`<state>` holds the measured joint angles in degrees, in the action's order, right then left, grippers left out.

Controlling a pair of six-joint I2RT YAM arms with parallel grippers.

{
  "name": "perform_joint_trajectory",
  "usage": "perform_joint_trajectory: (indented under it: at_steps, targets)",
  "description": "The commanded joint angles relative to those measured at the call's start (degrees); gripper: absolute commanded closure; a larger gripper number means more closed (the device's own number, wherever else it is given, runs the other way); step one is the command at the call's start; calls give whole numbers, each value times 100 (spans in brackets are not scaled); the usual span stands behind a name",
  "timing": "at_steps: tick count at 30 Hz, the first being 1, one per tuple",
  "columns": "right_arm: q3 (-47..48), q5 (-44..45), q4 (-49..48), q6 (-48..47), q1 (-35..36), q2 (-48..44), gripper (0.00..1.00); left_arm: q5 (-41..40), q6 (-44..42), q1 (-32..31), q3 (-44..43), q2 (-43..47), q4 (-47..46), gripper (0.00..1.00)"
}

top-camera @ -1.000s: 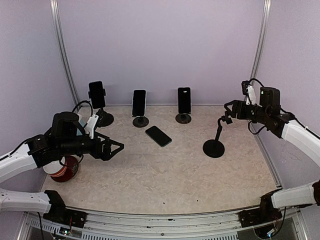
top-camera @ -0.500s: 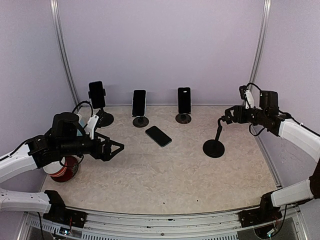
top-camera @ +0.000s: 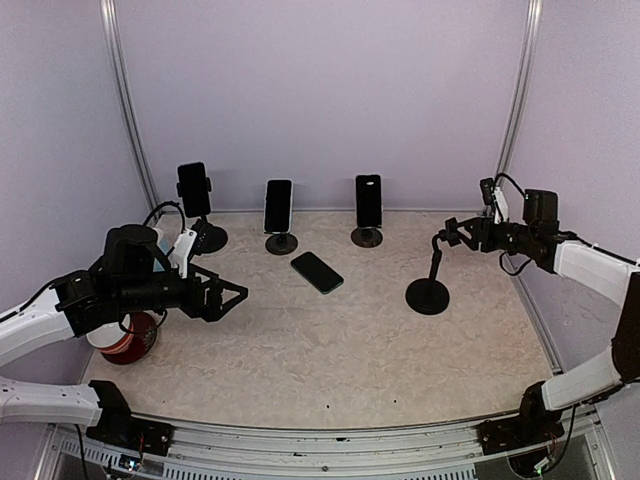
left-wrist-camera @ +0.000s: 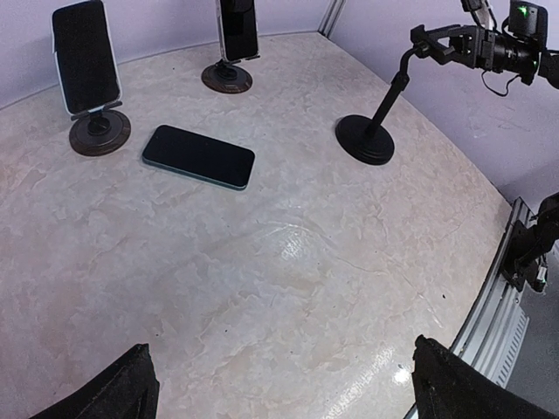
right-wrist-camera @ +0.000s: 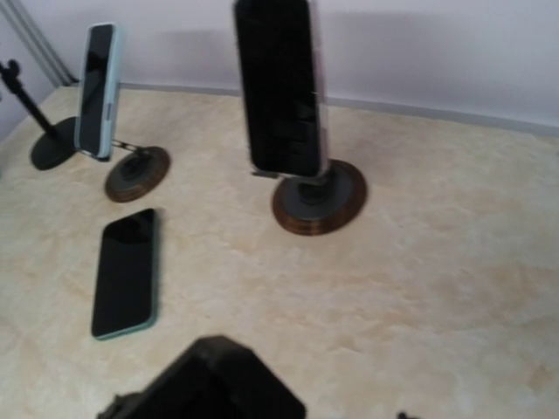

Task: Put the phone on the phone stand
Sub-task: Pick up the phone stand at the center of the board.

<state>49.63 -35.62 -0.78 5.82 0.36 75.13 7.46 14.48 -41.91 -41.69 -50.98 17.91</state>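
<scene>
Our right end effector (top-camera: 450, 234) sits at the top of the empty stand (top-camera: 428, 296), probably to steady or aim it. It is partly open there, though its wrist view shows only a dark blur at the bottom edge. Our left end effector (top-camera: 232, 293) hovers wide open, seemingly ready for a pickup. The phone (top-camera: 317, 271) lies flat on the counter (top-camera: 350, 360), between the arms and apart from both.

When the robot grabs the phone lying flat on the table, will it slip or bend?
It probably won't bend: the phone looks like a thin, stiff slab. It lies flat on the table, so getting a grip under its edge is likely hard. Its glossy face and the smooth tabletop suggest that it would slide when pushed, not tip.
</scene>
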Motion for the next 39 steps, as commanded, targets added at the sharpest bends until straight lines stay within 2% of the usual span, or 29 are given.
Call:
perform_joint_trajectory:
  at_steps: [1, 12, 16, 19, 22, 31, 39]
  targets:
    - [-39, -630, -425, 11, -77, 273, 46, -43, -76, 64, 47, 88, -106, 1]
    - [25, -1447, -696, 116, -159, 454, 51, 60, -63, 154, 47, 2, -125, 1]
    - [-34, -1313, -691, 108, -159, 280, 47, 95, -59, 181, 47, -8, -135, 1]
    - [-46, -1219, -636, 57, -159, 137, 39, 104, -62, 191, 52, -8, -139, 1]
    - [-50, -1214, -593, -29, -159, 41, 37, 109, -55, 192, 51, -17, -145, 1]
    - [54, -1561, -335, -148, -159, 212, 45, 105, -59, 201, 56, -17, -133, 1]
    - [20, -1538, -262, -169, -198, 226, 56, 140, -50, 201, 56, -36, -136, 1]
